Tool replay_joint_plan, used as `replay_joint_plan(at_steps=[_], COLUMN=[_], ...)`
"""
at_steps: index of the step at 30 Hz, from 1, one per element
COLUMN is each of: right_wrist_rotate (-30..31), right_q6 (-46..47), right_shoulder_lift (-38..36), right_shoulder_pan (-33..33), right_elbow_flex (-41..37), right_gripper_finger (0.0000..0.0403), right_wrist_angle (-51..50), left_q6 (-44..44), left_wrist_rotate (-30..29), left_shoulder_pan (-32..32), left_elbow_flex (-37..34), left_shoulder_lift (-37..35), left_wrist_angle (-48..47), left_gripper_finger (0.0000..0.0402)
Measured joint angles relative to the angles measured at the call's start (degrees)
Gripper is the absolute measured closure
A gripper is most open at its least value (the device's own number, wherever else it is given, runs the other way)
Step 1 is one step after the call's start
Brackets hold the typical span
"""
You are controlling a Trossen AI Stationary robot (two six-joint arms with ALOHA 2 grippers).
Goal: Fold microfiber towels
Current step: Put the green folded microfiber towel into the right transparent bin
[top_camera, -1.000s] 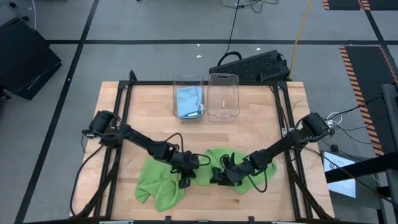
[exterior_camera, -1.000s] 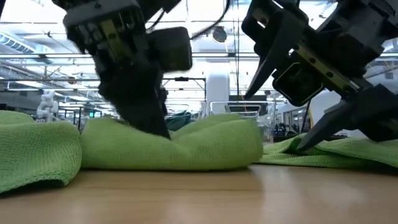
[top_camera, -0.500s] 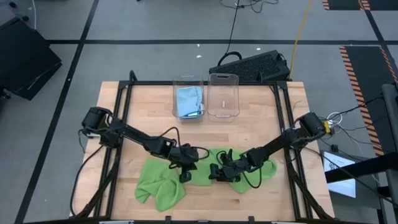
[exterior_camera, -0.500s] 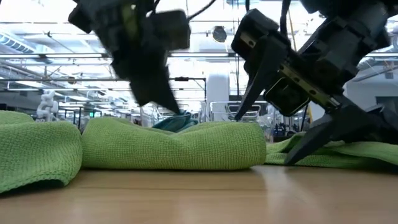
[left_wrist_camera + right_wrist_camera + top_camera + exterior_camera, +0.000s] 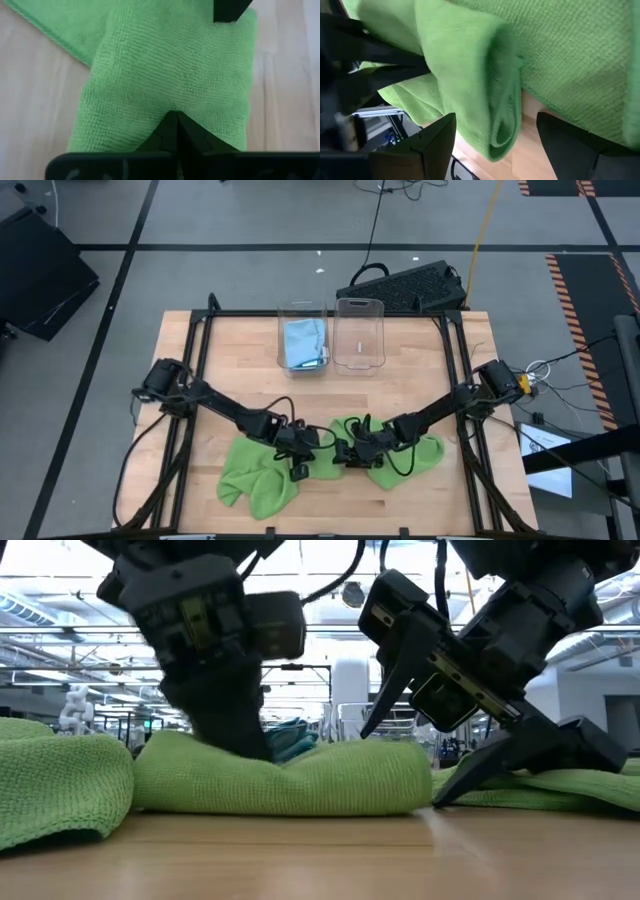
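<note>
1. So, left to right: green towel lies rumpled across the front of the table, bunched at its left end, with a raised ridge of cloth running toward the middle.
2. Left gripper sits on that ridge with fingers pressed together. The wrist view shows them meeting in a point right at the cloth; whether any fabric is pinched between them, I cannot tell.
3. Right gripper is just beside it, jaws spread wide and straddling the rolled edge of the ridge (nothing clamped yet, one finger on each side).
4. Green cloth carries on to the right under the right arm, flatter there. One towel or two overlapping, can't say from above.
5. Back of the table: two clear bins side by side. The left one holds a blue towel looking stowed, the right one looks empty.
6. Progress, my read: early to middle. One blue put away, green far from a neat fold, with edges not lined up and a fat hump mid-cloth.
7. Material: looped microfiber, soft and thick, holds a rounded roll instead of a crease. Wood top is smooth, so the cloth will likely slide when dragged.
</note>
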Motion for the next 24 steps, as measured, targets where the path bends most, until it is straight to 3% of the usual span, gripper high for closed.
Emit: replay_joint_plan(at_steps=[13, 24], right_wrist_rotate=[-1.85, -7.44], right_q6=[-1.25, -6.42], right_shoulder_lift=[1.95, 9.20], right_shoulder_pan=[-0.27, -1.10], right_elbow_flex=[1.01, 10.69], right_gripper_finger=[0.0154, 0.0154], right_wrist_angle=[1.78, -0.35], left_q6=[0.93, -0.15], left_wrist_rotate=[-1.51, -0.29], left_shoulder_pan=[0.06, -0.06], left_elbow_flex=[0.15, 0.11], left_shoulder_lift=[3.32, 4.61], left_wrist_angle=[4.26, 6.14], left_gripper_finger=[0.0390, 0.0389])
